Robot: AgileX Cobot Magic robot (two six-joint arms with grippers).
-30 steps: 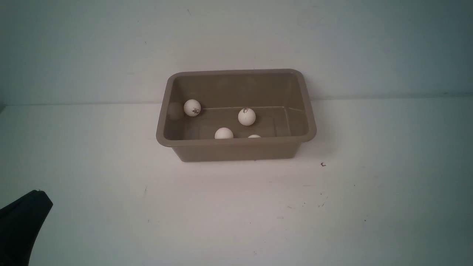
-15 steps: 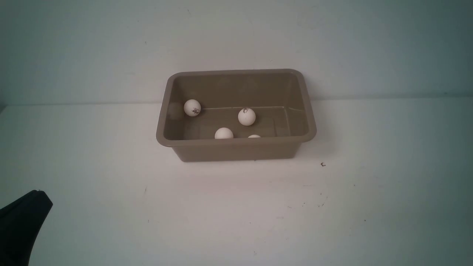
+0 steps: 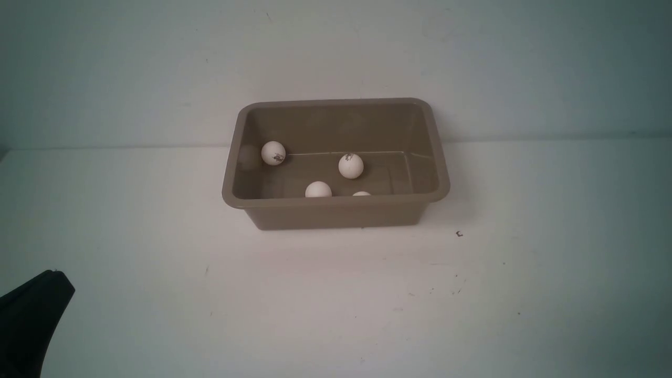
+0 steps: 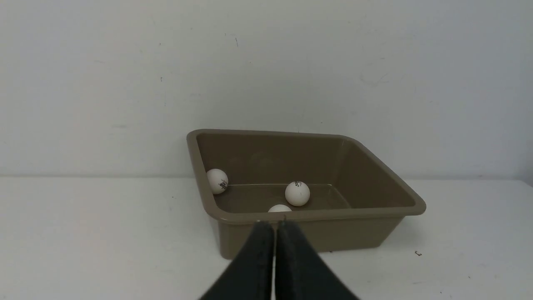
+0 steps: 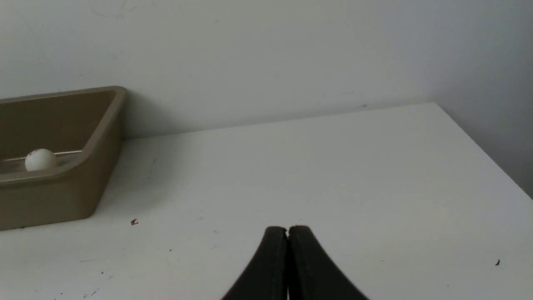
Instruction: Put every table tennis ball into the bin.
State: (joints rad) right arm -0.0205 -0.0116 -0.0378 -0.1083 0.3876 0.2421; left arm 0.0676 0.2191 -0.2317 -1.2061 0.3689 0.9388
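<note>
The taupe bin [image 3: 237,157] stands at the middle back of the white table. Inside it lie the white table tennis balls: one at the left wall [image 3: 273,153], one in the middle [image 3: 350,166], one near the front wall [image 3: 318,189], and one mostly hidden behind the front rim [image 3: 361,193]. My left gripper [image 3: 52,278] sits at the front left, far from the bin; in the left wrist view it [image 4: 274,225] is shut and empty. My right gripper [image 5: 287,229] is shut and empty over bare table right of the bin [image 5: 104,121]; it is out of the front view.
A wall runs right behind the bin. A small dark scrap [image 3: 459,233] lies on the table to the right of the bin. The table's right edge [image 5: 483,143] shows in the right wrist view.
</note>
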